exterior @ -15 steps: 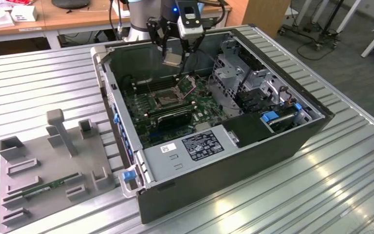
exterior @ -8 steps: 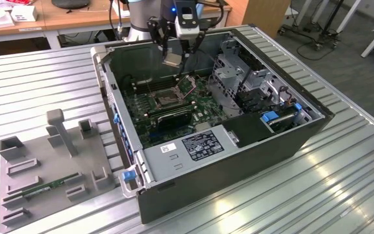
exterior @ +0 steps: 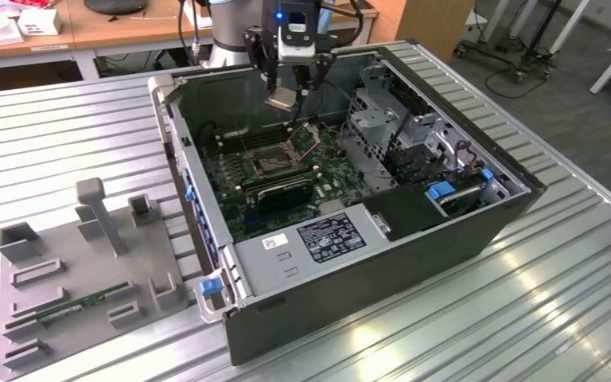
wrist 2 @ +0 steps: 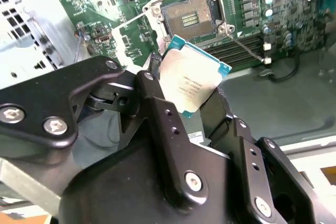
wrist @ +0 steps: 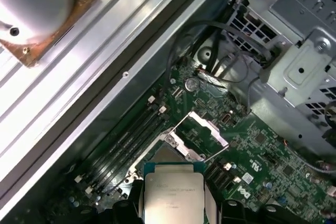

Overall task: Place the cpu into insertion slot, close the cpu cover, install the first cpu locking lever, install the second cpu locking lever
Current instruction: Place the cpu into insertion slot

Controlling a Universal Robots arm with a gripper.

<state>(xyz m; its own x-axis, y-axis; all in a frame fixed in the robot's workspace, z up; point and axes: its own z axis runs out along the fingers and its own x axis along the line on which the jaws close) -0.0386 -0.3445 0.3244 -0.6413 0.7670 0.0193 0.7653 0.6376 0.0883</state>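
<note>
**Cpu in the air over the open case, all four steps left**

On the ribbed grey metal worktop [exterior: 560,263] lies the open dark tower computer case [exterior: 317,318], with the green motherboard [exterior: 332,179] flat on its floor. Look at the small square black insertion slot with its silvery rim [wrist 2: 191,17]: it is empty, its contact field bare. The thin silvery cpu cover, a frame plate with a large window [wrist: 203,132], stands swung up off the slot. One thin wire locking lever [wrist 2: 248,45] lies loose beside the socket, not hooked down. So I judge that you have finished none of the steps: placing the chip, closing the cover and setting both levers all remain.

The small flat square cpu with the dull silver-tan metal top [exterior: 281,98] hangs high over the case, well above the board. The black metal fingers [wrist 2: 157,103] pinch it by two opposite edges, one finger on each side. Its top face is bare between them and most of the chip juts out past the tips. In the first wrist view the chip covers part of the slot, so you seem roughly over it but well apart from it in height
</note>
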